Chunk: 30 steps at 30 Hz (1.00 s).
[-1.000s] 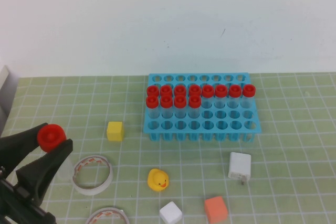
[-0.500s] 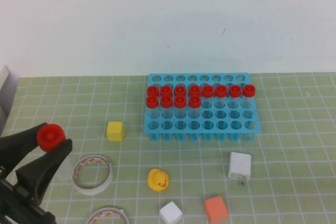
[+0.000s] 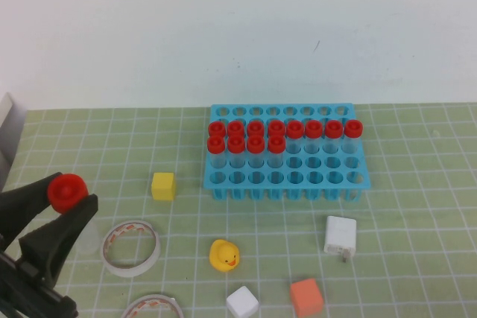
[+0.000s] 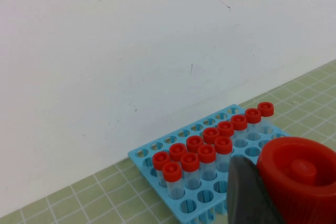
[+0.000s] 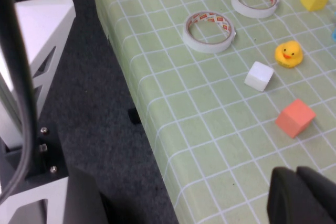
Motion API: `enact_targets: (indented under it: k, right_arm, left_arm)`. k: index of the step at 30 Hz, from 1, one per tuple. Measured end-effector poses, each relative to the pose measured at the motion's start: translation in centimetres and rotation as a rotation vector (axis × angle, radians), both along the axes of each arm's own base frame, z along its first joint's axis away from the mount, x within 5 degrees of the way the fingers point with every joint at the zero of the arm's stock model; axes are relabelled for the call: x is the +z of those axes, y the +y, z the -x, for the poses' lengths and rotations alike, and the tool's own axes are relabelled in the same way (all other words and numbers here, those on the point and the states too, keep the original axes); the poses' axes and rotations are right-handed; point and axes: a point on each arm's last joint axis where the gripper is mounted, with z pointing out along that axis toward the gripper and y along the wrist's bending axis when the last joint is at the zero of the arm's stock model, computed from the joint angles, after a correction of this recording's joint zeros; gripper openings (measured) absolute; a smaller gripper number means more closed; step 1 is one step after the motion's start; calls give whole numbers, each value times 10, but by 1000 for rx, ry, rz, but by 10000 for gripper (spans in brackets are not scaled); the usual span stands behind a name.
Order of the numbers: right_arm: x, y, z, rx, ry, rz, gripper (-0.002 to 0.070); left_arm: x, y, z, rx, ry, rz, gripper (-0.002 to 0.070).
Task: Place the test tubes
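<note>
My left gripper (image 3: pixel 59 202) is at the near left of the table, shut on a red-capped test tube (image 3: pixel 67 191) whose clear body hangs below the fingers. Seen from the left wrist, the tube's red cap (image 4: pixel 300 174) fills the corner beside one dark finger (image 4: pixel 249 192). The blue rack (image 3: pixel 283 176) stands at mid-table, well to the right of that gripper, with several red-capped tubes (image 3: pixel 257 137) in its back rows; the same rack (image 4: pixel 197 203) appears in the left wrist view. My right gripper (image 5: pixel 298 195) is shut and empty, over the table's near right edge.
A yellow cube (image 3: pixel 163 185), two tape rolls (image 3: pixel 131 247), a rubber duck (image 3: pixel 223 255), a white cube (image 3: pixel 242 301), an orange cube (image 3: pixel 306 296) and a white charger (image 3: pixel 340 235) lie in front of the rack. The table edge and floor (image 5: pixel 100 103) show in the right wrist view.
The left gripper with its tube has shifted slightly to the left and a little up in the high view. Nothing else has moved.
</note>
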Motion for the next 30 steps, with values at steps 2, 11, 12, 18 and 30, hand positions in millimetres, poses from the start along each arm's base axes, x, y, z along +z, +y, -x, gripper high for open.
enact_targets:
  k: [2,11,12,18,30]
  right_arm:
    - [0,0,0,-1,-1,1,-1]
    - [-1,0,0,0,2,7,-1]
    - [-1,0,0,0,2,7,-1]
    - [-1,0,0,0,2,7,-1]
    - [0,-1,0,0,2,5,-1]
  left_arm:
    - [0,0,0,5,1,-1,264]
    - [0,1,0,9,-13,-24,264]
    - [0,1,-1,9,-15,-26,264]
    - [-1,4,-2,50,-13,-40,264]
    - [-2,12,-6,145,35,24,264]
